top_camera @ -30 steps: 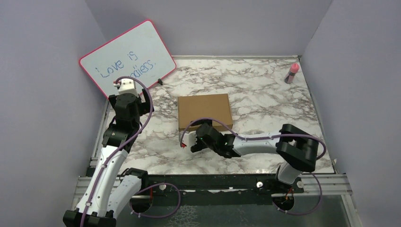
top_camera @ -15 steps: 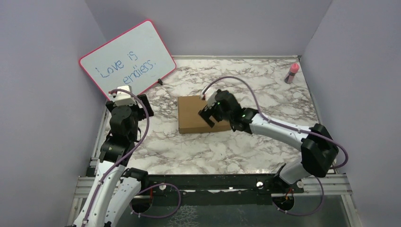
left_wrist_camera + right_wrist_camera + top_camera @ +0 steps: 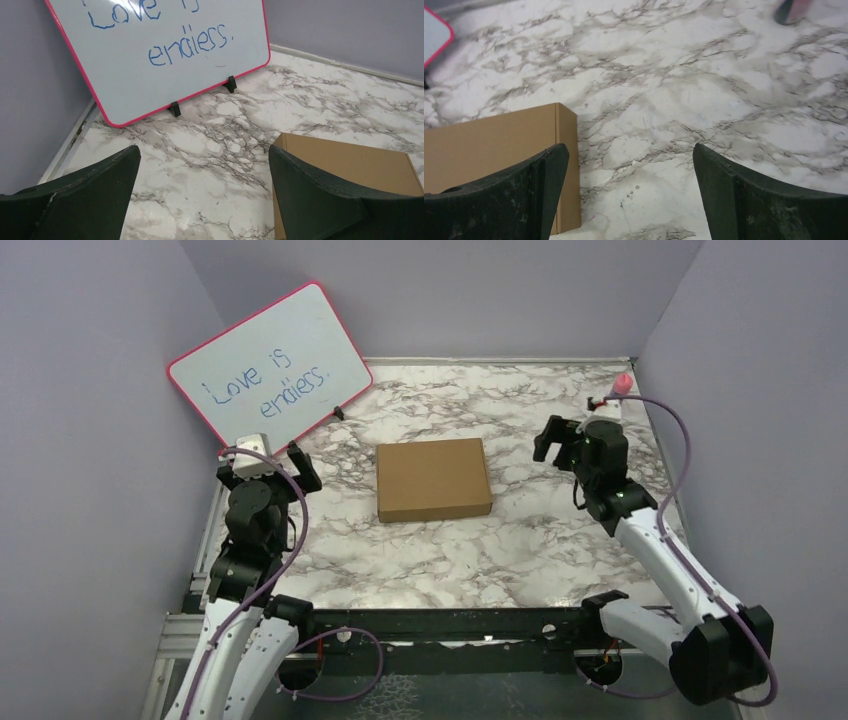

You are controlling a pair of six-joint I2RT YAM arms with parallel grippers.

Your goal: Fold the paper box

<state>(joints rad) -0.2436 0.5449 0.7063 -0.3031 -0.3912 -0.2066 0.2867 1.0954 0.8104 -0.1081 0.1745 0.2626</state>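
The paper box (image 3: 434, 479) is plain brown cardboard, closed into a flat shallow box, lying in the middle of the marble table. Its corner shows in the left wrist view (image 3: 350, 160) and its right end in the right wrist view (image 3: 499, 145). My left gripper (image 3: 272, 457) is open and empty, raised to the left of the box. Its dark fingers (image 3: 95, 195) frame bare marble. My right gripper (image 3: 565, 438) is open and empty, raised to the right of the box, and also shows in the right wrist view (image 3: 629, 165).
A pink-framed whiteboard (image 3: 268, 365) with blue writing leans in the back left corner and shows in the left wrist view (image 3: 160, 45). A pink bottle (image 3: 618, 392) stands at the back right. Lilac walls close three sides. A black rail (image 3: 450, 625) runs along the near edge.
My right arm swung from the box's near edge, over the box, out to the right side. My left arm barely moved. The box has not moved.
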